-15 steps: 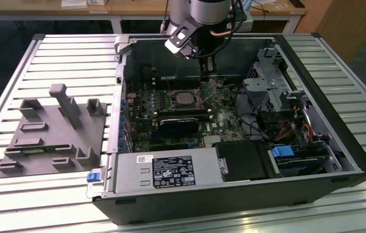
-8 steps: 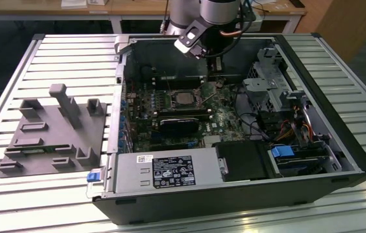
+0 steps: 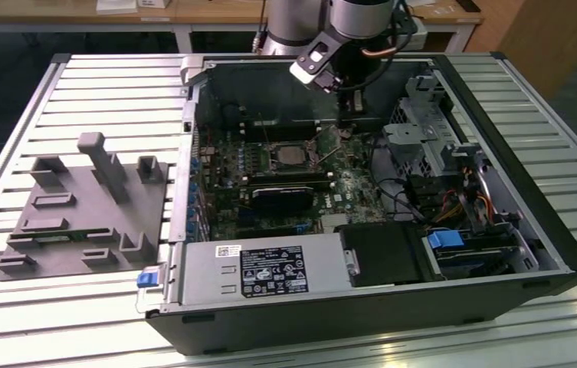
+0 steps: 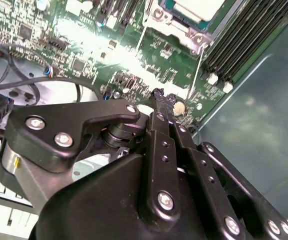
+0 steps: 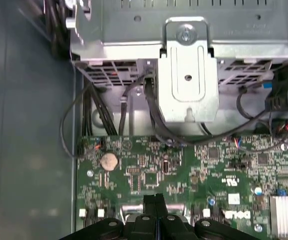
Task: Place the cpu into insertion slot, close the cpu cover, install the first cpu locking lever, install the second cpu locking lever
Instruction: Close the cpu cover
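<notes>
The gripper [image 3: 343, 132] hung low over the motherboard [image 3: 358, 188], near its edge by the drive cage. Its fingers [image 5: 150, 203] were pressed together, with nothing visibly between them. The cpu [image 4: 200, 7] sat in the insertion slot [image 3: 272, 156] mid-board, framed by the cpu cover [image 4: 176, 31]. A thin locking lever [image 4: 196, 75] ran toward the fingertips.

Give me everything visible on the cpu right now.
The cpu is a small, flat, square chip with a pale silvery-grey metal top. It lies flat in the insertion slot on the green motherboard, inside the open computer case. The cpu cover, a silvery frame, borders it and looks closed over its edges. The second wrist view shows one corner of it. The gripper, shut, sits beside the socket and does not touch the chip.
</notes>
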Motion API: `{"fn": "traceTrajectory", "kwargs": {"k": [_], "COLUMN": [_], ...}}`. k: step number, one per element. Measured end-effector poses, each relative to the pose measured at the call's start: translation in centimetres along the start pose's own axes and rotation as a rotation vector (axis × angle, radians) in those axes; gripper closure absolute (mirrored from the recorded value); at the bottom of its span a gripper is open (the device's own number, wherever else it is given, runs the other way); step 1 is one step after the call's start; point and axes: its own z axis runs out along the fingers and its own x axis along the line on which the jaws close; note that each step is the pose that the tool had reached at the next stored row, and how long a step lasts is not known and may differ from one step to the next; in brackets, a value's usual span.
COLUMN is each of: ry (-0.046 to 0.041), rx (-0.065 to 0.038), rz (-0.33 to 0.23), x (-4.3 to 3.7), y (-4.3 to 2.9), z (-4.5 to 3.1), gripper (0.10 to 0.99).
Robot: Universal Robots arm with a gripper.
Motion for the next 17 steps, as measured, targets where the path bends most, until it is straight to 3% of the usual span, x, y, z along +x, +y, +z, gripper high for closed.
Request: {"fn": "traceTrajectory", "kwargs": {"k": [6,17], "ry": [-0.0001,-0.0001], "rx": [0.000,0.002], "rz": [0.000,0.000], "x": [0.03,-0.01], "y": [0.89,1.22], "z": [0.17,1.60], "gripper": [0.980,0.980]}}
